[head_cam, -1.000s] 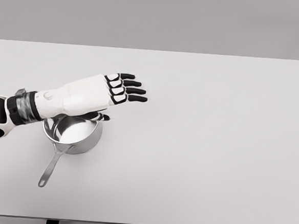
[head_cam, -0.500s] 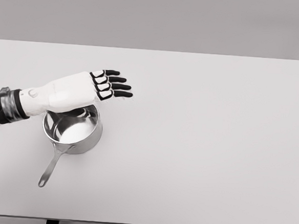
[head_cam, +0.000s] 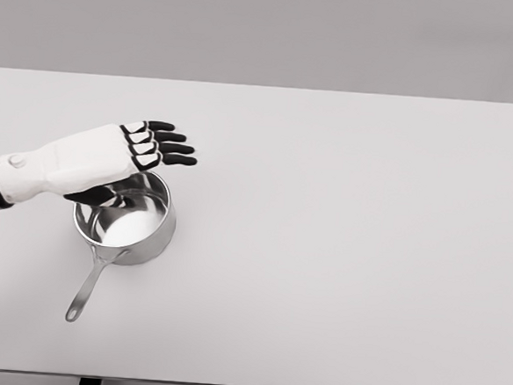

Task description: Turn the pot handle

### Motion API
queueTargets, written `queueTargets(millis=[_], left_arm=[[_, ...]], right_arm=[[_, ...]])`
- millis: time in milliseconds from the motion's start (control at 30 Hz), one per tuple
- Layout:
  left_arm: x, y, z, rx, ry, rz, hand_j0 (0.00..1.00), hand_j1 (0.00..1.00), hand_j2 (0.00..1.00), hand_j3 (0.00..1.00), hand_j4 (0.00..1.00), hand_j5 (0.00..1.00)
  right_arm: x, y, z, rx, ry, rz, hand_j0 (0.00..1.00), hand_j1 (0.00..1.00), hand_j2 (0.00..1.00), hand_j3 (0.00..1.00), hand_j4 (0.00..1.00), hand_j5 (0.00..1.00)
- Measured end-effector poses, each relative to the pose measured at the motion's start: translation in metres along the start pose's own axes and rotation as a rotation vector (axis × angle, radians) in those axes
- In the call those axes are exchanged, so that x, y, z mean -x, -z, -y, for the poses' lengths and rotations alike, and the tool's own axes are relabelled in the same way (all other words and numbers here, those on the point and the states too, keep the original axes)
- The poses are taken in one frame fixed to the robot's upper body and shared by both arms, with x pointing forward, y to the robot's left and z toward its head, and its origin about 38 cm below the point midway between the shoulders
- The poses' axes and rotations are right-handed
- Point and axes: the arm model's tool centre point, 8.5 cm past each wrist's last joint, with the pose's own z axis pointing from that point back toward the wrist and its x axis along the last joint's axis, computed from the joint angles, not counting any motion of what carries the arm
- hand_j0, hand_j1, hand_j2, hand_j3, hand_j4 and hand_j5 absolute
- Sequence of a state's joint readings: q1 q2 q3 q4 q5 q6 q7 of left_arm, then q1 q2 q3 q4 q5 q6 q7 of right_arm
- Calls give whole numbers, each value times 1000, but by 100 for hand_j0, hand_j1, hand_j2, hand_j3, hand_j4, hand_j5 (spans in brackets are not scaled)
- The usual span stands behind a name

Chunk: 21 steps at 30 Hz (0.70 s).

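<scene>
One left hand (head_cam: 109, 156) hovers with fingers released above the pot (head_cam: 125, 226); it should drop toward the handle (head_cam: 87, 288) below its wrist.

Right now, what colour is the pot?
Shiny silver metal pot, seen in the head view.

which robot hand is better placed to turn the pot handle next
Left. The left robot hand hovers with fingers spread just above the pot, whose handle points toward the near-left. The right arm is out of view.
</scene>
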<state>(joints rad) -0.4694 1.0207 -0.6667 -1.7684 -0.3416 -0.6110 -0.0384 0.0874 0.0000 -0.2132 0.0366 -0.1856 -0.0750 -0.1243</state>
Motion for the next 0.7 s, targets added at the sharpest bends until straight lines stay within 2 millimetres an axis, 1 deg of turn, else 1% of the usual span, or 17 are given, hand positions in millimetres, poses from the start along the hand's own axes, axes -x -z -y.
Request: queueTargets(millis=[133,333,533,700], left_arm=[[0,-1,0,6,4,0,100,100,100,100,100,100],[-11,-6,32,38,-77,0,100,100,100,100,100,100],[-12,-1,31,21,-81,10,100,100,100,100,100,100],[-17,5,36,5,-101,24,100,100,100,100,100,100]], right_arm=[[0,0,0,0,0,0,100,100,100,100,100,100],[0,0,0,0,0,0,100,100,100,100,100,100],[0,0,0,0,0,0,100,100,100,100,100,100],[0,0,0,0,0,0,100,100,100,100,100,100]])
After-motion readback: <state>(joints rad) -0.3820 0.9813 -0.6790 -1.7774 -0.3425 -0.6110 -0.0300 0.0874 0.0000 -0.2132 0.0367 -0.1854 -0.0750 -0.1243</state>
